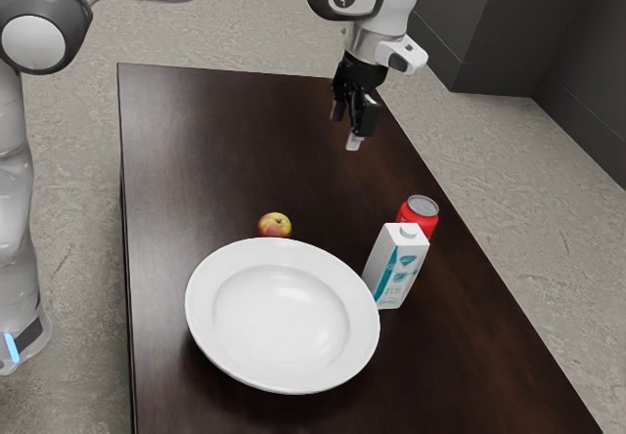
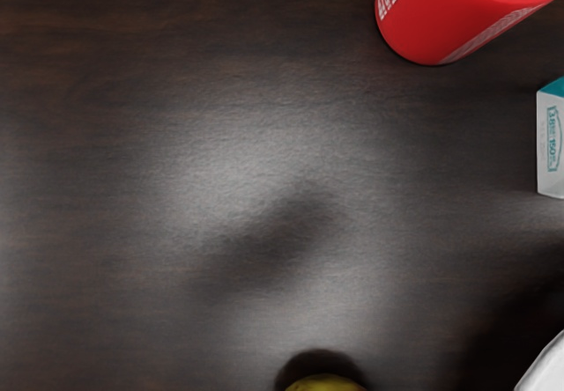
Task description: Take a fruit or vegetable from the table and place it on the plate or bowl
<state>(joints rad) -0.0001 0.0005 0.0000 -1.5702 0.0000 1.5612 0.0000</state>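
While the gripper [image 1: 354,126] is hanging high over the table [image 1: 196,141], well apart from the plate [image 1: 201,307], the apple [image 1: 275,225] is sitting just beside the plate's far rim. Nobody can tell if the gripper is open or closed. The apple is sitting so close to the plate that a hand coming down could be bumping the rim. A bump could be sending the round apple rolling away. The can [image 1: 419,214] and carton [image 1: 396,266] are standing near the plate too.
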